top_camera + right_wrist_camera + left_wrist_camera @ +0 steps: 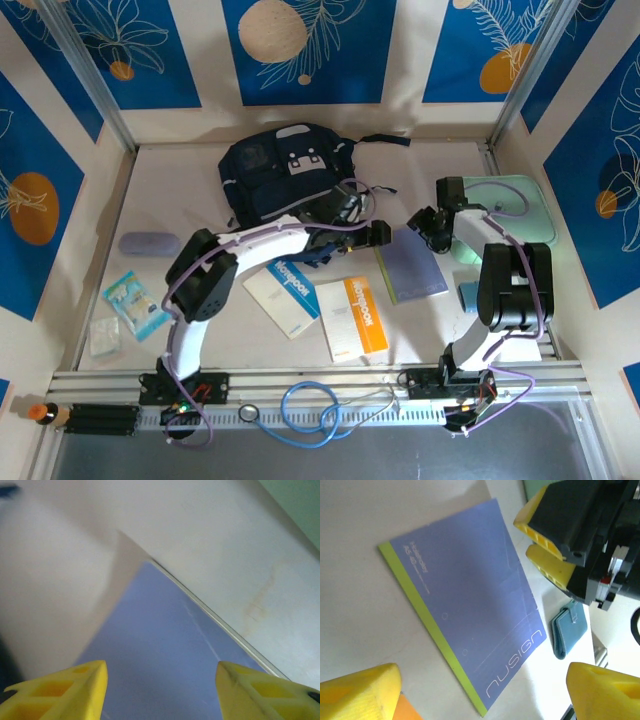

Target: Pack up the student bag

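The bag [285, 175] lies at the middle of the desk's [180, 200] far edge. The left tool [480, 690] hangs open over the purple notebook [470, 600], with nothing between its fingers. The right tool [160, 685], also open and empty, hovers at the notebook's far corner, toward the desk's right edge.

Three notebooks [415, 262] — one backpack [285, 175] — two packets [130, 300]

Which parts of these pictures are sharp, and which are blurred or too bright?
Top external: evenly lit and sharp. Left wrist: the purple notebook is sharp, the yellow fingers near the lens are blurred, and the table at right is washed out. Right wrist: soft overall, most blurred at left.
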Robot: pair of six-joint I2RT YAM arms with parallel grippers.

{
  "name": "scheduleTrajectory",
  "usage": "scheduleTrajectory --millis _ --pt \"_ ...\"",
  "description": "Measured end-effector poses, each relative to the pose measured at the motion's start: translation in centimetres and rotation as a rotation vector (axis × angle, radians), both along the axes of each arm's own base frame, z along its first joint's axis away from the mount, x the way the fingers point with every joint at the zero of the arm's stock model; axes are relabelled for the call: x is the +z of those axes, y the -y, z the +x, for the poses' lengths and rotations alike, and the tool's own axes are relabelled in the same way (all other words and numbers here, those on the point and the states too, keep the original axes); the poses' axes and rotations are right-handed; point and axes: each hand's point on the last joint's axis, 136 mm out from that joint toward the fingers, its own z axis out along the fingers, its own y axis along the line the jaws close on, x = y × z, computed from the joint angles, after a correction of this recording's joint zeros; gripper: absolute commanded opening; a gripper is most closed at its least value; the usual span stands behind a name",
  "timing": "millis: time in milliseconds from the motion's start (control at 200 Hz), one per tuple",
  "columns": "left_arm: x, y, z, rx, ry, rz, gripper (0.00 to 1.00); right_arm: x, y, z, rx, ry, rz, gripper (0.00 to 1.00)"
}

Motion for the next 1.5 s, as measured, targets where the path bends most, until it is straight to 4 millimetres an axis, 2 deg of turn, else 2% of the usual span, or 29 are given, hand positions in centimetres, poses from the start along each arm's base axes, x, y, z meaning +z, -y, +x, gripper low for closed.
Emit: scheduleTrajectory --millis 90,215,355,520,730,1045,1270,1410,1500 --pt "-1.9 0.7 0.1 0.009 -0.045 0.007 0.80 -1.1 0.0 -1.6 0.021 -0.057 -0.008 0.60" --pt "-4.7 0.7 0.0 0.027 -0.099 0.037 0.77 -1.5 0.0 -2.5 0.037 -0.090 -0.016 0.63" --pt "-6.2 0.8 -0.2 0.029 -0.136 0.050 0.73 -1.9 0.1 -3.3 0.037 -0.121 -0.023 0.65" --pt "-6.2 1.2 0.1 0.030 -0.145 0.053 0.69 -2.8 -0.4 -5.1 0.004 -0.165 0.013 0.64" --pt "-6.1 1.2 0.1 0.037 -0.160 0.061 0.62 -2.6 -1.8 -7.2 -0.132 -0.128 0.160 0.63" --pt "-7.9 0.8 -0.2 0.054 -0.207 0.099 0.52 -2.4 -2.4 -6.7 -0.202 -0.107 0.240 0.63" --pt "-7.6 1.3 0.3 0.070 -0.217 0.093 0.45 -2.4 -2.4 -6.7 -0.208 -0.109 0.251 0.62" --pt "-8.2 1.3 0.3 0.075 -0.227 0.101 0.44 -2.5 -2.4 -6.7 -0.215 -0.106 0.268 0.62" --pt "-8.3 1.3 0.3 0.076 -0.231 0.105 0.47 -2.4 -2.4 -6.6 -0.214 -0.102 0.273 0.62"
